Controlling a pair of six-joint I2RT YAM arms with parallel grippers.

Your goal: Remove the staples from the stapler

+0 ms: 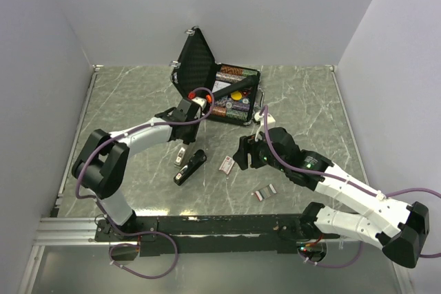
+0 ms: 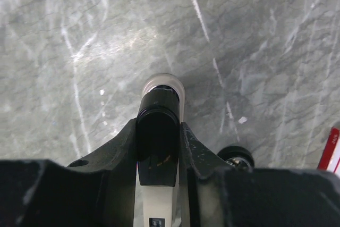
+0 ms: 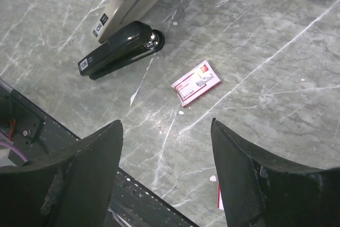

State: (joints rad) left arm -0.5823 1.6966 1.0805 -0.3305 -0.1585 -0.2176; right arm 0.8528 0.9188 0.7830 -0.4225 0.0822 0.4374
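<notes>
The black stapler (image 1: pixel 191 168) lies closed on the table. A separate pale grey stapler is beside it. My left gripper (image 1: pixel 189 136) is shut on that pale stapler, whose black-capped end (image 2: pixel 158 131) sits tight between the fingers of the left gripper (image 2: pixel 158 126). My right gripper (image 1: pixel 242 153) hovers open and empty above the table (image 3: pixel 167 123). Two short silvery-grey pieces that look like staples (image 1: pixel 264 193) lie near the front, right of the stapler; they are too small to be sure.
A small white and red box (image 1: pixel 226 164) lies between the stapler and my right gripper, also in the right wrist view (image 3: pixel 195 82). An open black foam-lined case (image 1: pixel 220 91) stands at the back. A black rail (image 1: pixel 207 225) runs along the near edge.
</notes>
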